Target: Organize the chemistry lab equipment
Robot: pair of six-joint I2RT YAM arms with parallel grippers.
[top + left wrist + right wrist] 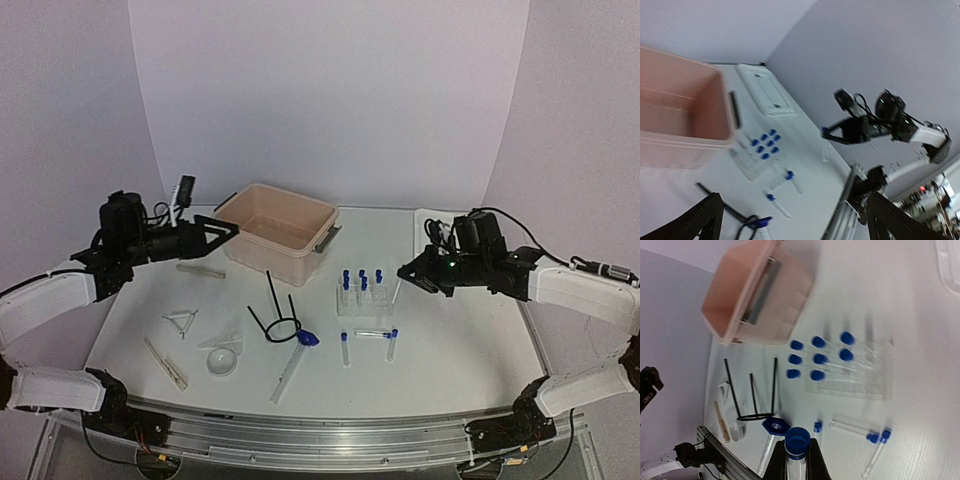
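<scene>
Grips a blue-capped tube [797, 446] in the right jaws just right of the tube rack [362, 300], and spreads the left jaws wide, empty, by the tub [270, 255] back-left of that rack.

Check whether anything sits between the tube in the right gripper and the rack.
Nothing visible does. The right gripper holds the tube beside the rack, with only bare table between them.
</scene>
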